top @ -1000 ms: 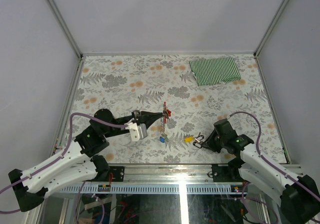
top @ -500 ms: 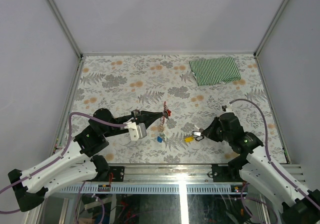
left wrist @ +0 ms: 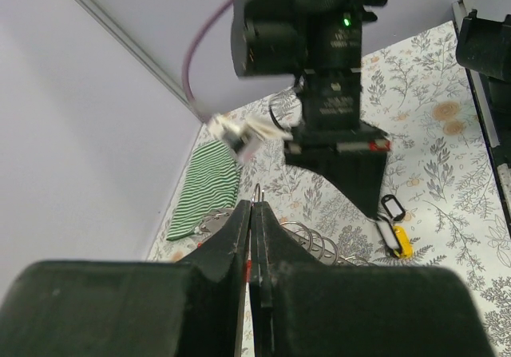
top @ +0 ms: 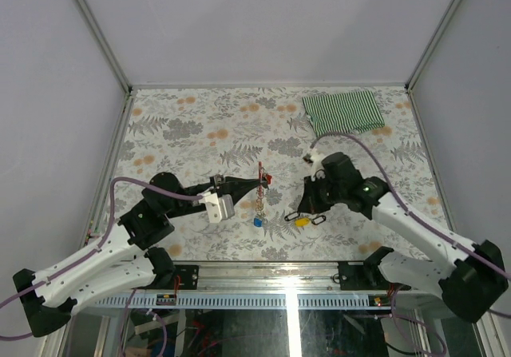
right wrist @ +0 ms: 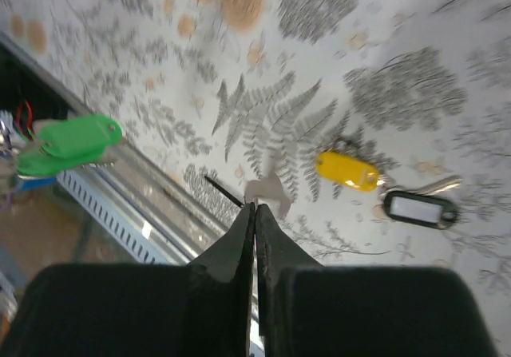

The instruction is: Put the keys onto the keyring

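Two white-and-black robot arms reach over a counter [top: 192,133] covered in a grey and orange floral print.

The left claw [top: 259,184] is clenched on one keyring [top: 263,178], a red curved clip lifted off the counter. A short silver chain hangs down from the clip. One blue key [top: 258,222] with a plastic head dangles at the bottom of the chain. The right wrist view shows what look like two overlapping green key heads [right wrist: 76,143], glossy and oblong, hanging just above the blue one.

The right claw [top: 294,211] points down and to the left, between the chain and the things on the counter, with its two black fingers pressed together. A small silvery metal sliver [right wrist: 266,189] shows at the fingertips. I cannot tell what it is or whether it is gripped.

One yellow key [top: 302,222] with a rounded plastic head lies flat on the counter near that claw. Just beside it lies one black tag [top: 318,220], a rounded oblong with a white window.

One folded cloth [top: 343,112] with green and white stripes sits at the far right corner.
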`<state>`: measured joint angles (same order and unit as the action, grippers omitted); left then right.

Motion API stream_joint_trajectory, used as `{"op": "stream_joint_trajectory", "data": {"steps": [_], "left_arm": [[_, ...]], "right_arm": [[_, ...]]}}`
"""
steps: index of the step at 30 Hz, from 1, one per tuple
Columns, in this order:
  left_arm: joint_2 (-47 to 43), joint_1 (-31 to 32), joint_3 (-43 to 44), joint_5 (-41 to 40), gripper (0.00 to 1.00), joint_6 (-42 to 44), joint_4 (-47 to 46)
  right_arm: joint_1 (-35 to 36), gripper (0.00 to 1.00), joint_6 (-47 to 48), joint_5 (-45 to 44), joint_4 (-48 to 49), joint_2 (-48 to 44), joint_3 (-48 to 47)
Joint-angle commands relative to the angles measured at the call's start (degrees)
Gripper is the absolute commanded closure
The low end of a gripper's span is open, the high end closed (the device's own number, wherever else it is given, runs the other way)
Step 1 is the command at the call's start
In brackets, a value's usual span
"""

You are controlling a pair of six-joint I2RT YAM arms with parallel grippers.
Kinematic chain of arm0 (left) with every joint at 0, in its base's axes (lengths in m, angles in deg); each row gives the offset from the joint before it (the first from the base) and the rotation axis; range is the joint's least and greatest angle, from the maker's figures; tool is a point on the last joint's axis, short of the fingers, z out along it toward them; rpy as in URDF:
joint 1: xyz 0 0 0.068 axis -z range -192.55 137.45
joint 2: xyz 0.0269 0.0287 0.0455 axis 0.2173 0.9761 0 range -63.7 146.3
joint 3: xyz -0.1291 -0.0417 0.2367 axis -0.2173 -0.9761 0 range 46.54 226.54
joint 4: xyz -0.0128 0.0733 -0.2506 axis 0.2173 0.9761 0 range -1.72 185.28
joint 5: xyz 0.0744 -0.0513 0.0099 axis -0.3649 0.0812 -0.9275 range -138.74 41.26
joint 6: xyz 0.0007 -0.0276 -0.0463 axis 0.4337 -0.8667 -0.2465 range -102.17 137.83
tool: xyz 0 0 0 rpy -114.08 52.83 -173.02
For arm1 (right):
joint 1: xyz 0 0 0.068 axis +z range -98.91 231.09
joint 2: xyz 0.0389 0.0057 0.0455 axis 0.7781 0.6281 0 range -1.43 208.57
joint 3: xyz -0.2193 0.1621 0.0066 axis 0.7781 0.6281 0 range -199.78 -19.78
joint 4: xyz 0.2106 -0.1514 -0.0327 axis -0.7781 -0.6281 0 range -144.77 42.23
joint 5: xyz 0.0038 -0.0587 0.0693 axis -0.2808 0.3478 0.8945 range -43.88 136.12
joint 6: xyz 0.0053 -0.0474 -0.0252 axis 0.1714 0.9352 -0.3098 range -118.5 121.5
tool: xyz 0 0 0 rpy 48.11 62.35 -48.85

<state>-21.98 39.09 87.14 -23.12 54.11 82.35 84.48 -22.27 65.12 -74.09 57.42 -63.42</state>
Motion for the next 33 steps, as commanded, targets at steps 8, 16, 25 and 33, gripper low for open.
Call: {"op": "stream_joint_trajectory", "data": {"steps": [8,16,25,33], "left_arm": [[-2.26,-0.37,3.79,-2.59,1.0,1.37,-0.93],[-2.07,-0.36,3.97,-2.67,1.0,1.39,-0.88],[-2.12,-0.39,3.88,-2.43,1.0,1.33,-0.79],[-2.59,-0.37,3.89,-2.53,1.0,1.33,-0.37]], "right_arm": [[17.72,1.0,3.85,-2.94,7.68,20.24,0.15],[18.24,1.0,2.4,-7.53,11.83,23.0,2.57],[18.23,0.86,-1.35,-8.16,14.81,22.84,4.32],[18.27,0.75,-2.38,-8.7,14.73,22.5,5.01]]}}
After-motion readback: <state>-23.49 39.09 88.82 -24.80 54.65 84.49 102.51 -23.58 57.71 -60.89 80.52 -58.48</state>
